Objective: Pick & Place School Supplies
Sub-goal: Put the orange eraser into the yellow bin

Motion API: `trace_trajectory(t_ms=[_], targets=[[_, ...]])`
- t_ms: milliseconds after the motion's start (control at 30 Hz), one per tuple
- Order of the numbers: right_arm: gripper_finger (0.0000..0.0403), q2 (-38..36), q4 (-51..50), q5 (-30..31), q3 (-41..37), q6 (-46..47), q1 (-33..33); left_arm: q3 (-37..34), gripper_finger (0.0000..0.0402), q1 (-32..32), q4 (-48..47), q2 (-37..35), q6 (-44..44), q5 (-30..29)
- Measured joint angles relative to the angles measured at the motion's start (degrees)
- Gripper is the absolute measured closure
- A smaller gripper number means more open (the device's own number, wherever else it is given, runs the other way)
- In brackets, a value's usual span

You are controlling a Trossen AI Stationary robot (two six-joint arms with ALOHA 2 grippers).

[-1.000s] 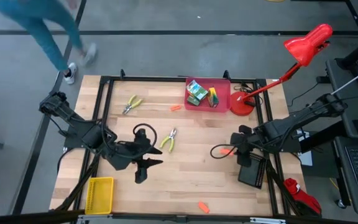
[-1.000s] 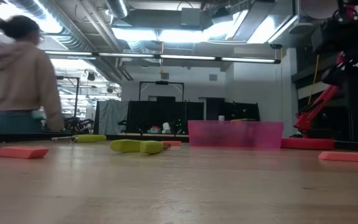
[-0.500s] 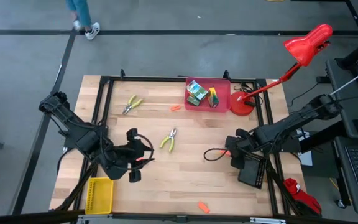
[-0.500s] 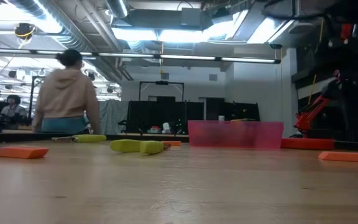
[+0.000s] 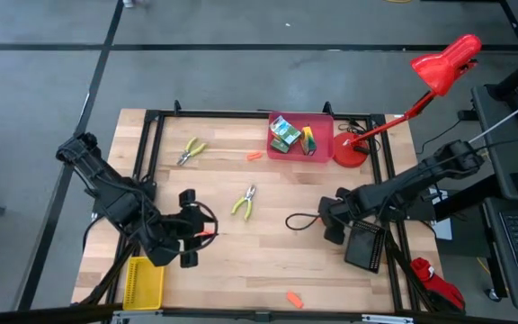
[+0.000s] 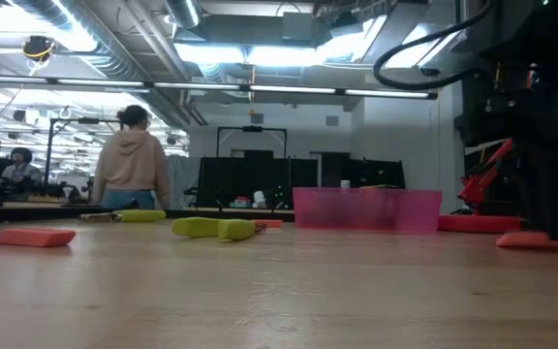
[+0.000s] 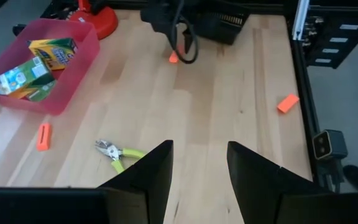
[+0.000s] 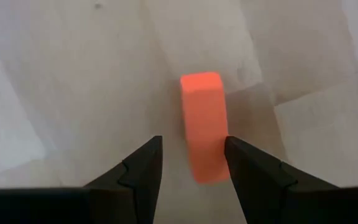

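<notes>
An orange stubby stick (image 8: pixel 204 124) lies flat on the wooden table. My right gripper (image 8: pixel 194 163) points down over it, open, with one finger on each side of it; the stick lies nearer one finger, and I cannot tell if they touch. In the low view that gripper (image 6: pixel 548 208) stands over the stick (image 6: pixel 523 240). My left gripper (image 7: pixel 199 165) hangs open and empty above the table's near left part (image 5: pixel 196 236). Two pliers (image 5: pixel 245 202) (image 5: pixel 190 149) and other orange sticks (image 5: pixel 254 156) (image 5: pixel 292 299) lie loose. Crayon boxes (image 5: pixel 284 132) sit in the red bin (image 5: pixel 324 135).
A yellow bin (image 5: pixel 142 281) stands at the near left corner, and a black bin (image 5: pixel 365 247) just beside my right gripper. A red lamp's base (image 5: pixel 349 151) stands by the red bin. A person (image 6: pixel 134 165) is in the room far behind the table.
My right gripper has come down and a little toward the table's left, over the orange stick, staying open. My left gripper has swung toward the table's near left corner, rolling as it went. The person has walked away from the table.
</notes>
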Motion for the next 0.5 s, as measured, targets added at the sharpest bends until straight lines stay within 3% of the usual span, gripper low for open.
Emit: trace_trajectory(t_ms=[500], targets=[[0.0224,0.2,1.1,2.6,-0.2,1.6,-2.5,0.0,0.0277,-2.1,0.0,0.0,-1.1,-0.5]])
